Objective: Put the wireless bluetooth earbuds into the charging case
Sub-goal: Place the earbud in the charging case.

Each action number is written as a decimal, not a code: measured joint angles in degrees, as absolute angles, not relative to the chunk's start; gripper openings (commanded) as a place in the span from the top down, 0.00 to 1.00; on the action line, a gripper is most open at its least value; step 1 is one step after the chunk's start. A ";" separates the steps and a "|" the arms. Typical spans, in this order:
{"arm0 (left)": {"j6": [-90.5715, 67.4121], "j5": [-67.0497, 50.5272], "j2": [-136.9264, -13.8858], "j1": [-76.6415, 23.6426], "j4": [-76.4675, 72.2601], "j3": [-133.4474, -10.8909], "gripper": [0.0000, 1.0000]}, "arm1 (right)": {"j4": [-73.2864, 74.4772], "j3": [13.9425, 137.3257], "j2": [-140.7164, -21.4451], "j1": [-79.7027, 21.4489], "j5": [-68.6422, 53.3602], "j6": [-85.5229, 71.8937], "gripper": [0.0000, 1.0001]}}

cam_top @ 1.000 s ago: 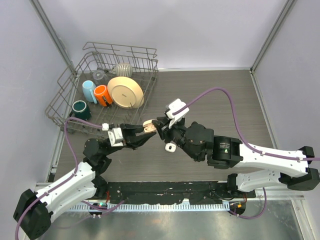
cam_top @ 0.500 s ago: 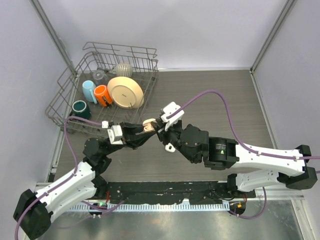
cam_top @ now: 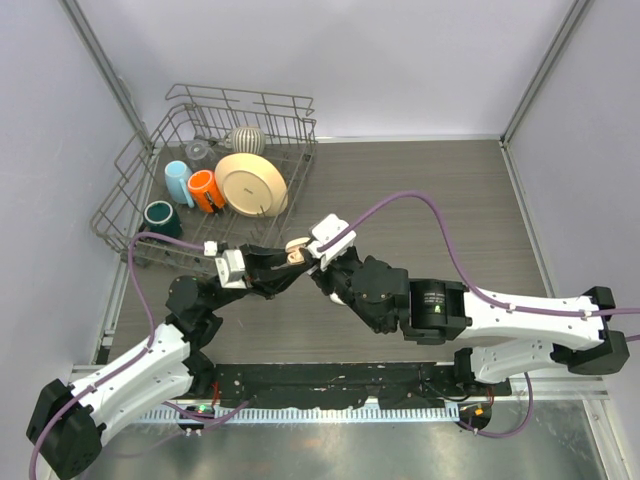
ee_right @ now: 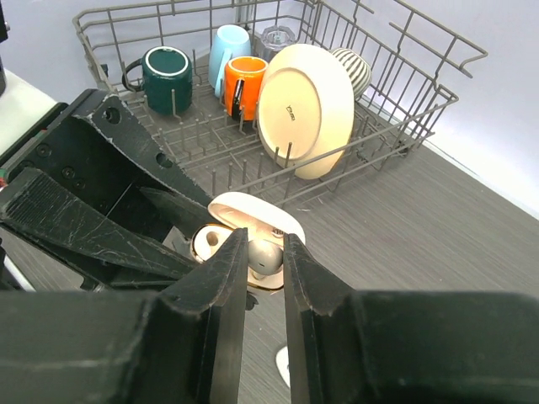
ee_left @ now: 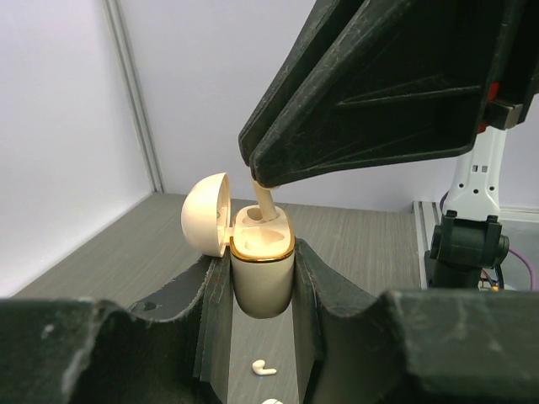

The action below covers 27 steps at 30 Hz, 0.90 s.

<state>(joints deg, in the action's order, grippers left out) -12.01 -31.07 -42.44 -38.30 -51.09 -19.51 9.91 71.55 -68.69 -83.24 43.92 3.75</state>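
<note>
My left gripper [cam_top: 287, 266] is shut on the cream charging case [ee_left: 262, 286], which it holds upright above the table with its lid [ee_left: 206, 215] open. My right gripper [ee_right: 264, 240] is shut on one white earbud [ee_right: 266, 255] and holds it directly over the case. The earbud's stem [ee_left: 264, 202] reaches into a slot in the case. In the top view the case [cam_top: 296, 250] sits between the two grippers. One loose earbud [ee_left: 264, 367] lies on the table below the case, and part of a larger white object shows at the frame edge.
A wire dish rack [cam_top: 137, 170] stands at the back left, holding a cream plate [cam_top: 250, 184], an orange mug [cam_top: 204, 190], a light blue cup [cam_top: 178, 182] and a dark green mug [cam_top: 161, 218]. Grey walls enclose the table.
My right gripper has turned a little with the earbud, still at the open case. My left gripper has held the case nearly still.
</note>
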 measured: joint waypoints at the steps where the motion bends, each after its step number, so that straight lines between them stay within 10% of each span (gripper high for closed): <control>1: -12.03 -31.05 -42.44 -38.28 -51.09 -19.51 1.00 | 9.91 71.64 -68.88 -83.55 44.12 4.25 0.99; 27: -13.23 -31.11 -42.11 -38.30 -50.54 -19.70 1.00 | 9.06 71.79 -69.36 -85.54 49.15 8.82 0.99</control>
